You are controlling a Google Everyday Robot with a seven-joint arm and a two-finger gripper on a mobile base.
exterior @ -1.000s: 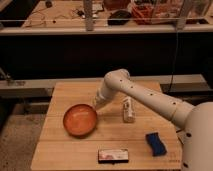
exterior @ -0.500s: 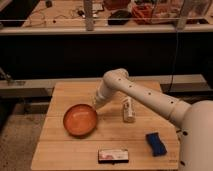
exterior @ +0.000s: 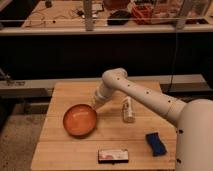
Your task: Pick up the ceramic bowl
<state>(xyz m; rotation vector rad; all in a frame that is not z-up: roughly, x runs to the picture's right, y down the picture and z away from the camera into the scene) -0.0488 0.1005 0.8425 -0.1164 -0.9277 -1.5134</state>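
We read this as the approach to the grasp. The wooden table (exterior: 60,150) fills the lower half of the view. The white arm (exterior: 150,97) comes in from the robot body at 3 o'clock, elbow high over mid-table, wrist dropping toward 8 o'clock. The ceramic bowl (exterior: 80,120) sits flat at left-centre of the table: orange, glossy, darker rim, and empty as far as we see.

To do this well, we'd take the rim at the bowl's 1–2 o'clock, one side of the tool inside the wall and one outside. Descend near-vertical so the bowl doesn't skate on the wood. A glazed rim is prob. slippery, so seat deep before closing, then lift straight up w/o tilt. A rim grasp on a wide bowl puts the weight off-centre, so we'd expect droop at the far side, approx. 7 o'clock.

Three neighbours, none touching the bowl:
- The flat packet (exterior: 113,156) is at 5 o'clock from the bowl, near the front edge.
- The blue sponge (exterior: 156,143) is at 4 o'clock, well apart.
- The white bottle (exterior: 128,110) is at 3 o'clock, near the wrist, so the lift should stay clear of it.

The gripper (exterior: 95,104) is at the bowl's rim, approx. 1 o'clock. It is either just over the rim or touching it; we can't tell which. We also can't tell whether it's open or closed. We can't confirm it holds anything, and the bowl looks to rest on the table, not yet lifted.
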